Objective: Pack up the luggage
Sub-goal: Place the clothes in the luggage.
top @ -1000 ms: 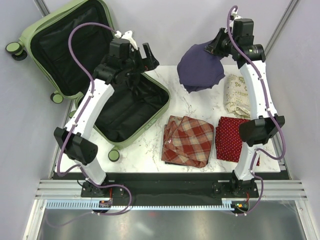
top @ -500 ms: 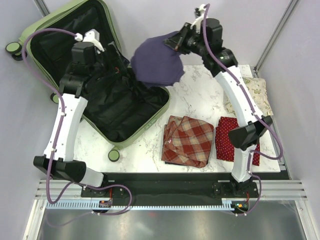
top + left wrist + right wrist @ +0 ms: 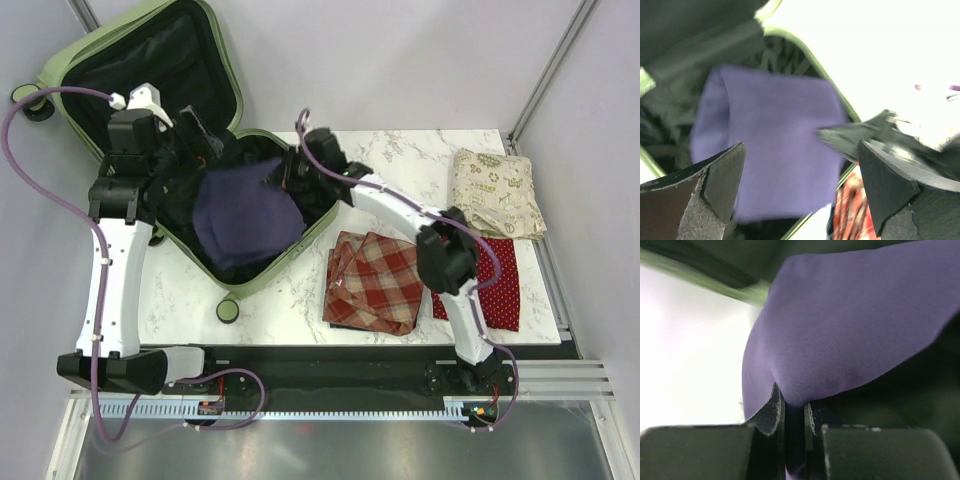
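The sage-green luggage (image 3: 283, 257) lies open at the table's left, its lid propped up behind. A folded purple cloth (image 3: 243, 222) lies in the black-lined lower half. My right gripper (image 3: 287, 176) reaches over the case's right rim and is shut on a pinch of that purple cloth (image 3: 850, 330), the fold sitting between the right gripper (image 3: 794, 412) fingers. My left gripper (image 3: 200, 140) hovers open over the hinge side, just left of the cloth. In its wrist view the left gripper (image 3: 800, 185) is wide apart above the purple cloth (image 3: 775, 150), holding nothing.
A folded red plaid cloth (image 3: 375, 280) lies on the marble table right of the case. A red dotted cloth (image 3: 497, 285) sits at the right edge, partly under my right arm. A cream patterned cloth (image 3: 497, 190) lies at the back right.
My right arm has swung left and down, carrying the purple cloth from above the table's back right into the suitcase's lower half. My left arm has drawn back left toward the lid.
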You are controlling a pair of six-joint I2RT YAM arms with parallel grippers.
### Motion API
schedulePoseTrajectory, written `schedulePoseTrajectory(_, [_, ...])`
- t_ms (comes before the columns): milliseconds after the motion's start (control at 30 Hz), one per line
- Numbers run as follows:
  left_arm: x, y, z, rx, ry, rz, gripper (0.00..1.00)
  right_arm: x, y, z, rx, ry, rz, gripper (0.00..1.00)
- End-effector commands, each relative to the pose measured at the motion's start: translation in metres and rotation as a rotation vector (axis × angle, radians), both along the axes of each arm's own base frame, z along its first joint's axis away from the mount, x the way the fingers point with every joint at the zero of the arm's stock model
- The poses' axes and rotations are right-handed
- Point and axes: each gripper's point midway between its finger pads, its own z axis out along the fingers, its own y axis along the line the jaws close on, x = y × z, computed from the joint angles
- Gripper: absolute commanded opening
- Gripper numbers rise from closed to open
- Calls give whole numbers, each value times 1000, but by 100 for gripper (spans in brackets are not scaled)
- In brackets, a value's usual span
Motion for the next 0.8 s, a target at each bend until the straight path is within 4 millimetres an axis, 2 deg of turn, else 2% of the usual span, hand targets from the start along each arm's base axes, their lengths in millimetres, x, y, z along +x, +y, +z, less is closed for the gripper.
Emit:
schedulePoseTrajectory(0, [-2,5,-38,49,97,-12,100,19,-11,-111,-169,125,-46,0])
schedulePoseTrajectory(33, [0,5,-46,54,116,-14,100,19,-11,-141,-210,158,-39,0])
schedulePoseTrajectory(133, [6,6,-73,73,174,-22,100,22,-11,-173,-255,187,-46,0])
schedulePoseTrajectory(167, [7,6,-84,77,201,-23,100,24,-11,-178,-266,190,-47,0])
schedulePoseTrajectory(333, [9,-3,-139,37,349,-58,100,24,-18,-182,-319,187,-63,0])
schedulePoseTrajectory(367, [8,-4,-158,32,400,-57,100,24,-20,-183,-323,186,-66,0])
schedulePoseTrajectory(433, [6,-7,-175,12,448,-57,100,20,-23,-185,-338,195,-66,0])
schedulePoseTrajectory(467, [4,-9,-192,-4,495,-52,100,18,-24,-185,-341,198,-64,0])
schedulePoseTrajectory(533, [-1,-10,-212,-12,552,-47,100,16,-29,-185,-352,200,-69,0])
schedulePoseTrajectory(667, [-2,-5,-240,-2,613,-8,100,16,-36,-187,-403,176,-66,0])
schedulePoseTrajectory(700, [1,-5,-241,-6,609,-9,100,20,-32,-177,-405,132,-43,0])
schedulePoseTrajectory(767, [4,-7,-241,-19,593,-4,100,19,-32,-190,-455,140,-2,0])
